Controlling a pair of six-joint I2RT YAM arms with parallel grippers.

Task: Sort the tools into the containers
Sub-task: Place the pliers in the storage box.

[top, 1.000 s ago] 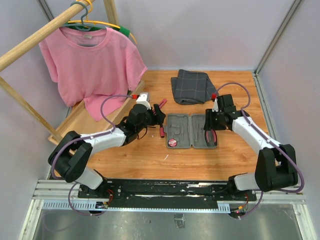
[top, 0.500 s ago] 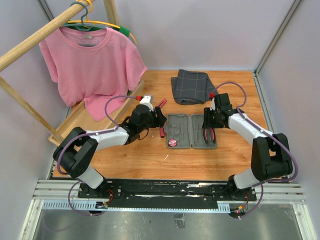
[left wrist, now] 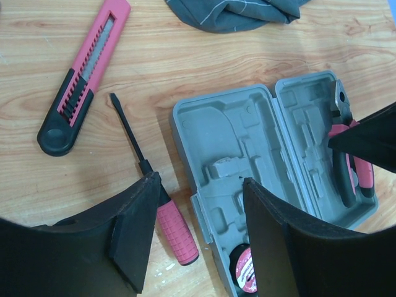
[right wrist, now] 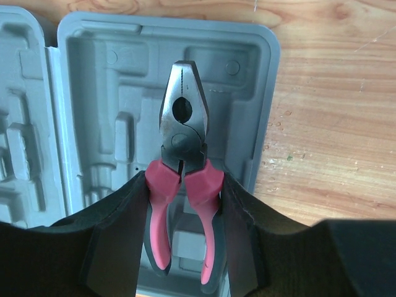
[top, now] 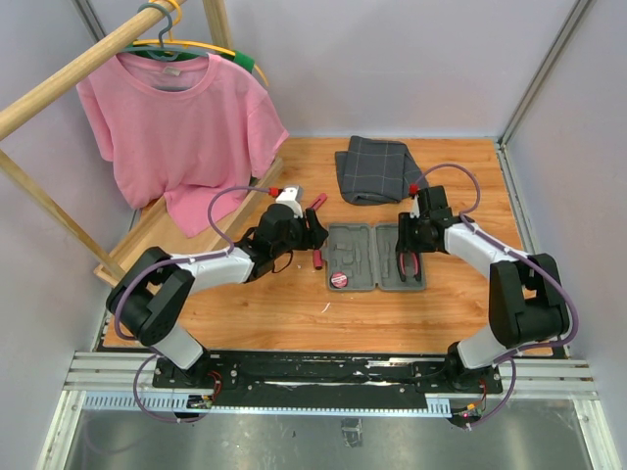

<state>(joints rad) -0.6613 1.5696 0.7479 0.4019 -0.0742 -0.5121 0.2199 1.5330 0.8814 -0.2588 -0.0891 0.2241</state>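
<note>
An open grey tool case lies mid-table. My right gripper is shut on the pink-handled pliers, over the case's right half. A round red-and-black tape measure sits at the case's near left corner. My left gripper hangs open above the case's left edge. A pink-handled screwdriver lies on the wood by its left finger. Farther left lies a pink utility knife.
A folded grey cloth lies behind the case. A pink T-shirt hangs on a wooden rack whose base reaches onto the table's left side. Walls close in the table on the right and at the back.
My right gripper has moved a little down with the pliers, staying over the case's right half. The left gripper has edged slightly right toward the case.
</note>
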